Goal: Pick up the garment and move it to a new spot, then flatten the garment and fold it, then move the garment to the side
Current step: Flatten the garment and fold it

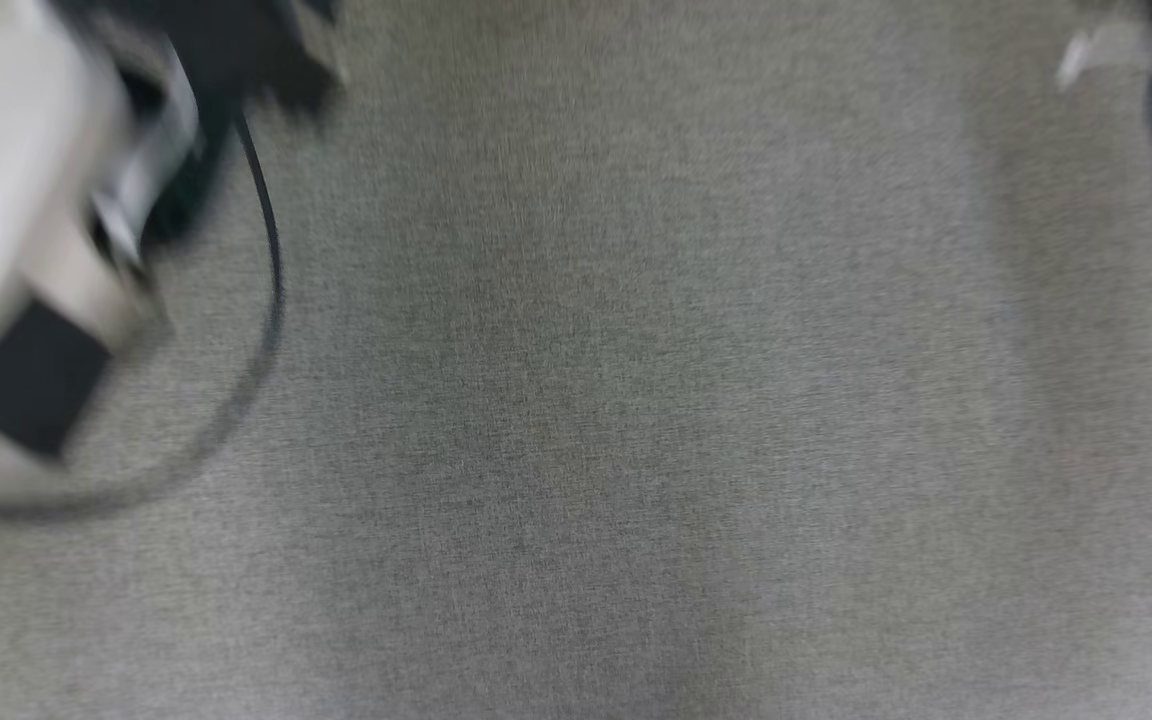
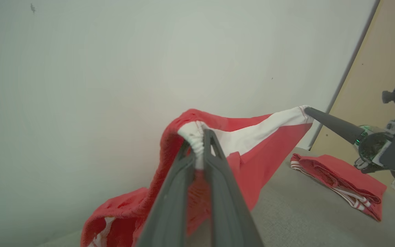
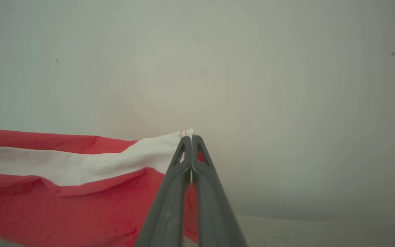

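**Garment strung in mid-air — both ends pinched**

The left gripper [image 2: 198,137] is clamped on a bunched white corner of the red garment [image 2: 262,157]. The right gripper [image 3: 191,138] is pressed together on the far end of its white band. The cloth spans between them above the grey surface [image 2: 303,212] (one end sags low). The right hold is a mere tip of fabric — a sharp tug could free it, dropping cloth onto the folded red piece [image 2: 338,178] nearby.

Matt cloth garment [image 2: 259,161], coarse-woven surface [image 1: 636,400]
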Motion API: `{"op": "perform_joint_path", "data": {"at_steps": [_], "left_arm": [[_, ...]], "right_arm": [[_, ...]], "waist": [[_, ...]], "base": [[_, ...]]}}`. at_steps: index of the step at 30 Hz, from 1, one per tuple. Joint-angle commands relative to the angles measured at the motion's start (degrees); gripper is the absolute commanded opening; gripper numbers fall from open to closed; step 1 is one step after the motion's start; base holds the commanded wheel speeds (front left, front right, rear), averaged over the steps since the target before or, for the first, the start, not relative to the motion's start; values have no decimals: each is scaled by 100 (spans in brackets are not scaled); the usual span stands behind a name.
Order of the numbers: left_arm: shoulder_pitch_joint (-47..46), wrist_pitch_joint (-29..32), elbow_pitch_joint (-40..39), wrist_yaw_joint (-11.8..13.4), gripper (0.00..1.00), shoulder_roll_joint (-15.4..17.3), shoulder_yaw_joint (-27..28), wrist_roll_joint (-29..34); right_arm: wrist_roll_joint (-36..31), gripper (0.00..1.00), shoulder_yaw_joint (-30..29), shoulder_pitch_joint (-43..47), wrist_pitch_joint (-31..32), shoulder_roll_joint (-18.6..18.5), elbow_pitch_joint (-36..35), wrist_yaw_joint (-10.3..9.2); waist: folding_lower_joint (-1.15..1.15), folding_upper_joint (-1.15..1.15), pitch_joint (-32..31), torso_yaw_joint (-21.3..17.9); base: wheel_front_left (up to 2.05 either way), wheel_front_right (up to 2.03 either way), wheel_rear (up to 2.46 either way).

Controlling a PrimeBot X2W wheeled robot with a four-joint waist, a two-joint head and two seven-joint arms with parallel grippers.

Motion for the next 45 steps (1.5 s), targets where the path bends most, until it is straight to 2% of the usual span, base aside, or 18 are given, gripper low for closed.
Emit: {"op": "perform_joint_path", "data": {"at_steps": [1, 10, 17, 22, 27, 35, 45], "left_arm": [[612, -15, -279, 60, 0, -7, 229, 131], [2918, -17, -1291, 263, 0, -142, 861, 947], [4653, -16, -1716, 158, 0, -209, 1129, 1631], [5571, -16, -1756, 65, 0, -325, 1164, 2030], [6230, -17, -1735, 5, 0, -481, 1360, 2196], [7112, -17, -1842, -42, 0, -586, 1714, 2343], [7633, -17, -1909, -34, 0, -672, 1775, 2383]], "right_arm": [[-47, 0, -113, 628, -22, -58, -314, -18], [-338, 0, -425, 2944, -24, -204, -1408, -18], [-349, 0, -720, 4591, -24, -113, -1987, -17], [-354, 0, -923, 5594, 41, 5, -2290, -17], [-543, 0, -1166, 6444, 155, 140, -2577, -17], [-724, 0, -1732, 7754, 521, 550, -3244, -17], [-983, 0, -2467, 8888, 1015, 1129, -4059, -17]], "waist": [[1, 1, -494, 17], [1, 1, -1074, 8], [1, 1, -1541, -72], [1, 1, -1832, -56], [1, 1, -2087, -26], [1, 1, -2419, 56], [1, 1, -2742, 206]], "base": [[0, 0, 0], [0, 0, 0], [0, 0, 0], [0, 0, 0], [0, 0, 0], [0, 0, 0], [0, 0, 0]]}}
